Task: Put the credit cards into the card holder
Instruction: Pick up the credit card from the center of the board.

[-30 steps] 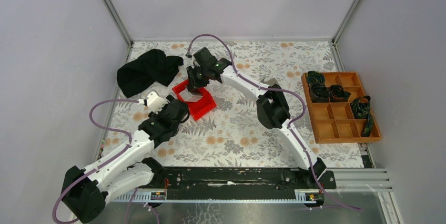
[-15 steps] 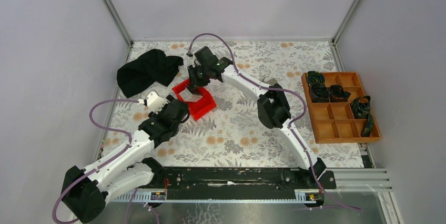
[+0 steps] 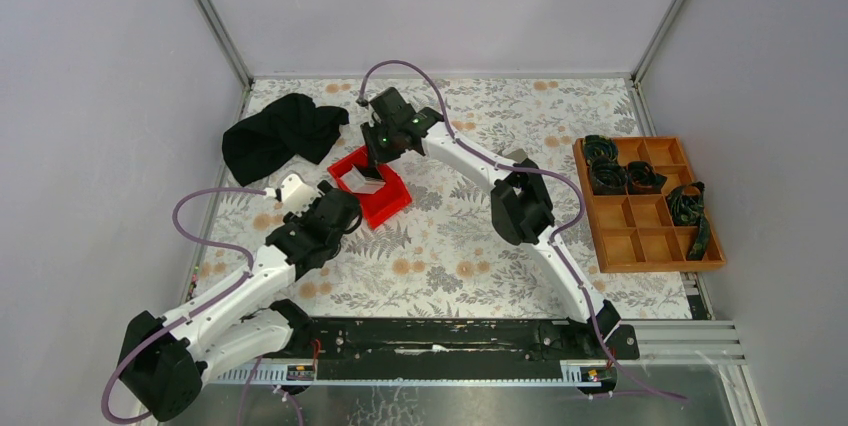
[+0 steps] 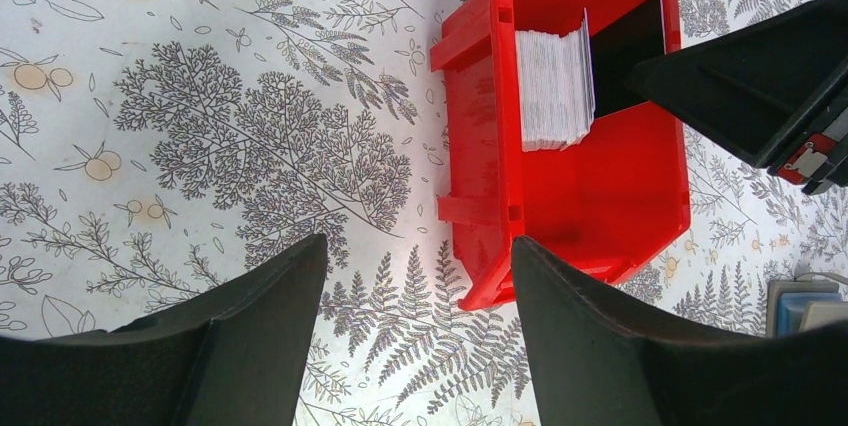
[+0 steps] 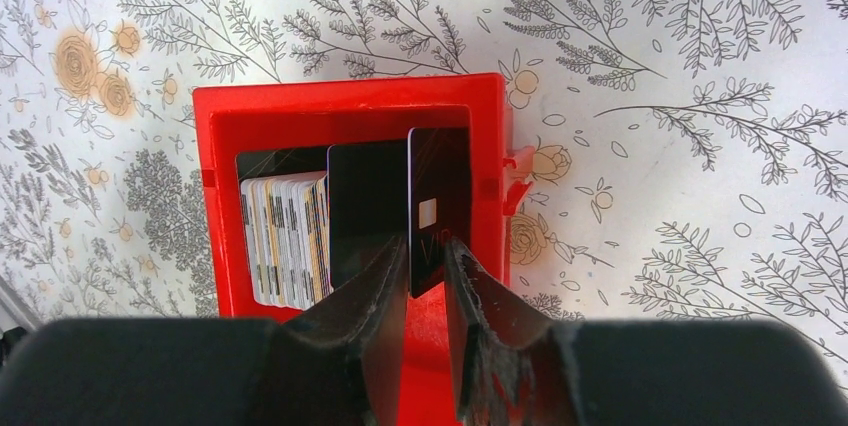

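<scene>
The credit cards [image 5: 285,241] stand on edge as a whitish stack inside a red bin [image 5: 350,106], with a black card [image 5: 365,206] beside them. My right gripper [image 5: 428,244] hangs over the bin, closing on a dark credit card [image 5: 438,186] that has a chip on its face. From above, the right gripper [image 3: 376,158] is over the bin [image 3: 392,208]. My left gripper [image 4: 418,241] is open and empty, low over the tablecloth just left of the bin [image 4: 600,206]. The card holder [image 4: 805,308] shows as a grey patch at the right edge.
A black cloth [image 3: 280,136] lies at the back left. An orange compartment tray [image 3: 655,244] with black coiled straps sits at the right. Grey walls close in the floral table on three sides. The right arm's elbow [image 3: 520,208] hangs over the table's middle.
The right gripper has closed slightly more around the dark card and shifted a little over the bin. The left arm has not moved.
</scene>
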